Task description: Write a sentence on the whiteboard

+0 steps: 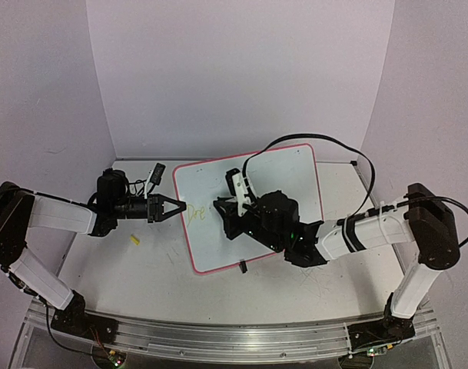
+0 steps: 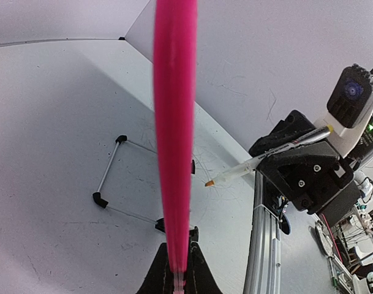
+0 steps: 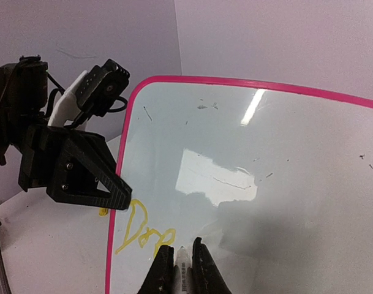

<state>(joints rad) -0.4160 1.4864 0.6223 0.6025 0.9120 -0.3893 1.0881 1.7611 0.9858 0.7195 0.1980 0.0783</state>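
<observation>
- Three or so letters of the thin yellow handwritten sentence (image 3: 143, 236) stood on the board, reading roughly "Dre", close to its left edge; most of the line was not yet written.
- Glossy white rectangular whiteboard (image 1: 280, 177), pink-red rimmed, stood propped and skewed near the middle of the scuffed white table (image 1: 164, 284). Its thin silver-grey stand legs (image 2: 109, 176) showed on the side away from the pen.
- Left gripper (image 1: 177, 206) was clamped tight on the board's left rim, level with the writing, steadying it.
- Right gripper (image 3: 183, 248) was closed on a slim white marker (image 2: 259, 160) with a yellow tip. The tip sat just right of the last letter; contact with the surface could not be told.
- Small yellow piece (image 1: 134, 240), possibly the cap, lay on the table off the board's left edge.
- Step judged: writing, early in the first word.
- Next move judged to call for light, even tip pressure, with strokes carried rightward along the same line. The hold on the rim must stay firm so the propped board does not rock. Plenty of bare board lay to the right.
</observation>
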